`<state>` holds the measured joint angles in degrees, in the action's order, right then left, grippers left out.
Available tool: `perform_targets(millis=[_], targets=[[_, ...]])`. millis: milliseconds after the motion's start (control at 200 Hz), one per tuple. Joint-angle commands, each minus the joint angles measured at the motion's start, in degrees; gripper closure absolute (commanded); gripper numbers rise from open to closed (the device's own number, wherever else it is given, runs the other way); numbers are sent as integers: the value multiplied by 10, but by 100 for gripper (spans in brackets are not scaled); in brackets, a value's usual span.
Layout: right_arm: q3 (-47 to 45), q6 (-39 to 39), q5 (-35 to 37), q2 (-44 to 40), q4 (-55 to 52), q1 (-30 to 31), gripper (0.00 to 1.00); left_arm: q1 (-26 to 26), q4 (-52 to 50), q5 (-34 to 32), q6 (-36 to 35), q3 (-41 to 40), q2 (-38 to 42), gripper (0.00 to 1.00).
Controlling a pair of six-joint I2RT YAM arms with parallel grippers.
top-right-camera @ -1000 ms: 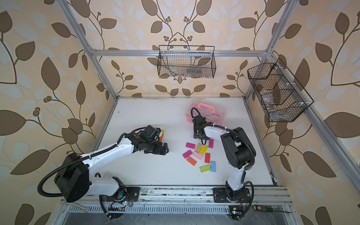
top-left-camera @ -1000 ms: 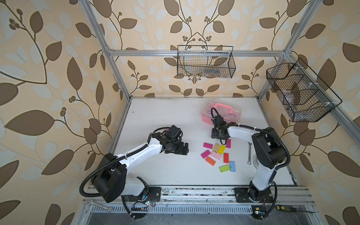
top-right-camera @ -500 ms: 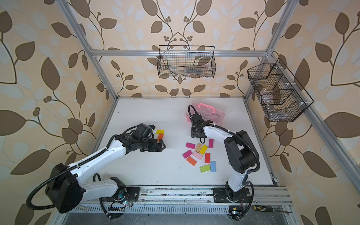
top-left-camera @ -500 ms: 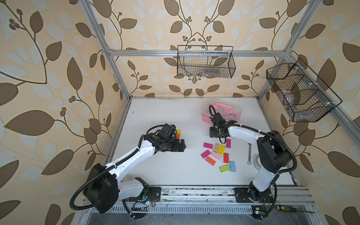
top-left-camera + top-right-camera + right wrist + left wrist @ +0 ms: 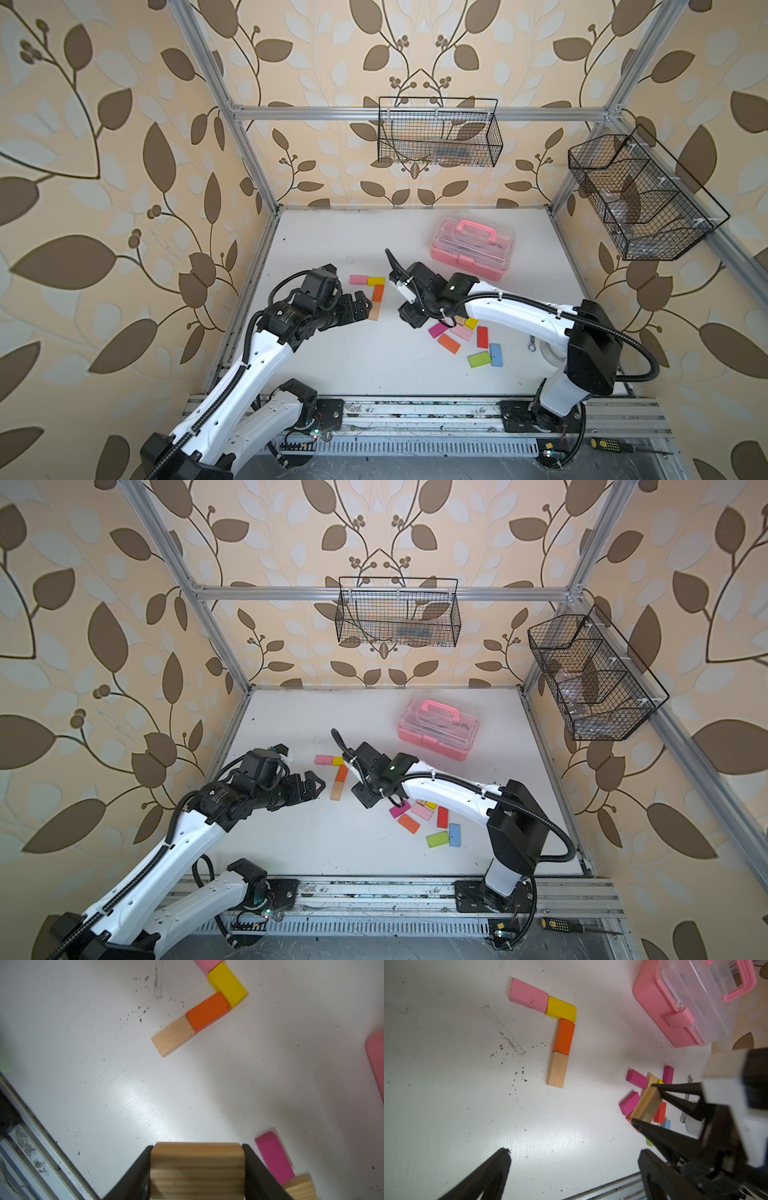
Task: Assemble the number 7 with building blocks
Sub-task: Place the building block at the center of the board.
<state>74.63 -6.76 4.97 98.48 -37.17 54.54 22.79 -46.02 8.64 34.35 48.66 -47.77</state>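
The number 7 lies left of centre in both top views: a pink block (image 5: pixel 358 279) and a yellow block (image 5: pixel 375 281) form the bar, with an orange block (image 5: pixel 377 293) and a plain wood block (image 5: pixel 375 311) as the stem. My left gripper (image 5: pixel 365 305) is open and empty just left of the stem's lower end. Right of the stem, my right gripper (image 5: pixel 197 1146) is shut on a striped wood block (image 5: pixel 197 1169), held above the table. Loose building blocks (image 5: pixel 462 332) lie in a cluster under the right arm.
A pink clear-lidded case (image 5: pixel 471 249) stands at the back right. A small metal wrench (image 5: pixel 532 345) lies right of the loose blocks. Two wire baskets (image 5: pixel 438 133) hang on the walls. The metal base rail (image 5: pixel 415 411) runs along the front edge.
My left arm has drawn back to the left, uncovering the four-block figure. My right gripper has swung left and forward from beside the pink case to just right of the stem.
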Motion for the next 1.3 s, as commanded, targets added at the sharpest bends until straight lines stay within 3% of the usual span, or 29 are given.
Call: perform_targets(millis=[0,190,545,625,830,935,1100,1175,1295], targets=[[2,41,17,38,-21,19,50,-6,-35,-17,32,0,33,1],[17,45,13,95,-1,33,50,-6,-45,-12,48,-27,59,1],[48,48,-2,171,21,38,45,-5,-31,21,31,-41,36,1],[49,45,-4,176,26,36,41,-5,-25,36,26,-42,24,1],[23,24,-56,149,52,14,18,-5,-4,70,13,-41,3,1],[-18,-4,-117,85,98,-23,1,-5,10,88,9,-40,3,1],[-102,-89,-203,-44,165,-125,0,4,27,116,-4,-33,-23,2],[-134,-148,-221,-103,179,-184,0,42,31,90,-12,-18,-52,4],[-200,-253,-266,-194,198,-295,1,142,18,-6,-31,33,-137,6]])
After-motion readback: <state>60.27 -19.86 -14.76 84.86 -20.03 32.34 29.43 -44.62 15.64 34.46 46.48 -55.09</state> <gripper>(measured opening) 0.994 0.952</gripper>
